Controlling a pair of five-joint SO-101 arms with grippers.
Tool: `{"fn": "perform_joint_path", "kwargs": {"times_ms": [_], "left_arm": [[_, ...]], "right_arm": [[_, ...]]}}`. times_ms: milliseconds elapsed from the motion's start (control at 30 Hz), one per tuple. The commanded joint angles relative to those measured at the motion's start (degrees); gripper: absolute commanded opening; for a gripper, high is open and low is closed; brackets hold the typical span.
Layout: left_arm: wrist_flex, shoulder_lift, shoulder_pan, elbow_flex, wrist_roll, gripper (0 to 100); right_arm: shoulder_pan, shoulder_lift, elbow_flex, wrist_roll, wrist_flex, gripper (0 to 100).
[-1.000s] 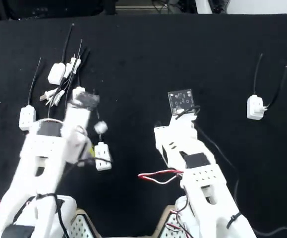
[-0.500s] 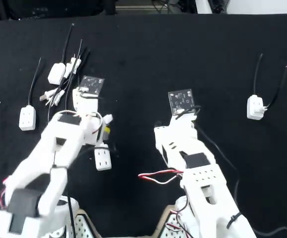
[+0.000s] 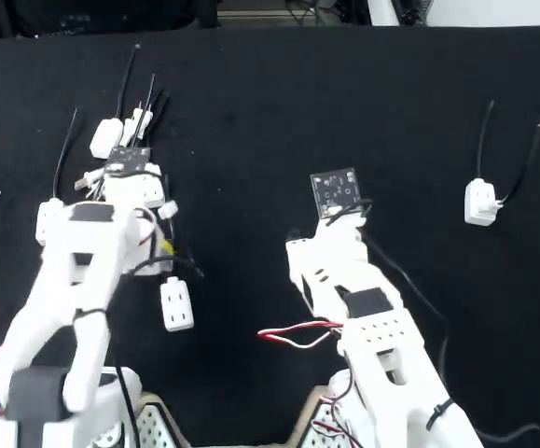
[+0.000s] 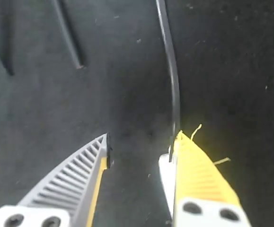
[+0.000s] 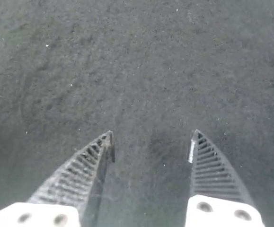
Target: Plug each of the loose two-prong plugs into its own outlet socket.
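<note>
**Left pincer (image 4: 142, 137) spread around a single black lead; right pincer (image 5: 152, 133) spread above the bench (image 3: 270, 112).**
At the left, the plugs lie tangled in their black leads, and one cable (image 4: 173, 85) runs up to the yellow finger (image 4: 198, 175). Best to centre a single plug body between the fingers, clear of neighbouring leads, before closing. An outlet socket (image 3: 176, 303) lies beside that arm, and a second socket (image 3: 479, 201) sits far right.
</note>
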Motion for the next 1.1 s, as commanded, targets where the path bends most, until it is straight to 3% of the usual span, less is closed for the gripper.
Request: {"fn": "perform_joint_path", "kwargs": {"times_ms": [0, 133, 200, 400, 600, 767, 867, 967, 1067], "left_arm": [[5.9, -8.0, -4.5, -2.9, -8.3, 22], [9.0, -9.1, -6.1, 1.0, -20.0, 22], [7.9, -9.1, -4.0, 4.5, -20.9, 22], [3.2, -9.2, 11.6, 9.6, -11.3, 22], [-0.9, -9.2, 25.8, 10.2, -1.2, 22], [-11.9, -9.1, 26.7, 10.9, -0.5, 22], [-14.8, -9.1, 26.6, 7.7, 3.6, 23], [-10.5, -9.1, 26.3, 2.2, 4.3, 23], [-0.6, -9.1, 26.0, -4.6, -0.1, 23]], "right_arm": [[-1.0, -1.8, -3.6, 0.1, 0.4, 24.0], [-1.0, -1.8, -3.6, 0.1, 0.4, 24.0], [-0.5, -1.8, -4.0, 0.1, 0.4, 24.0], [12.0, -1.8, -6.5, -0.4, 0.1, 24.0], [13.1, -1.8, -6.5, -0.4, 0.2, 24.0], [13.1, -1.7, -6.5, -0.4, 0.1, 24.0], [13.0, -1.5, -6.4, -0.4, 0.0, 24.0], [12.8, -1.5, -6.4, -0.4, 0.0, 24.0], [11.3, -1.5, -5.9, -0.4, -0.1, 24.0]]}}
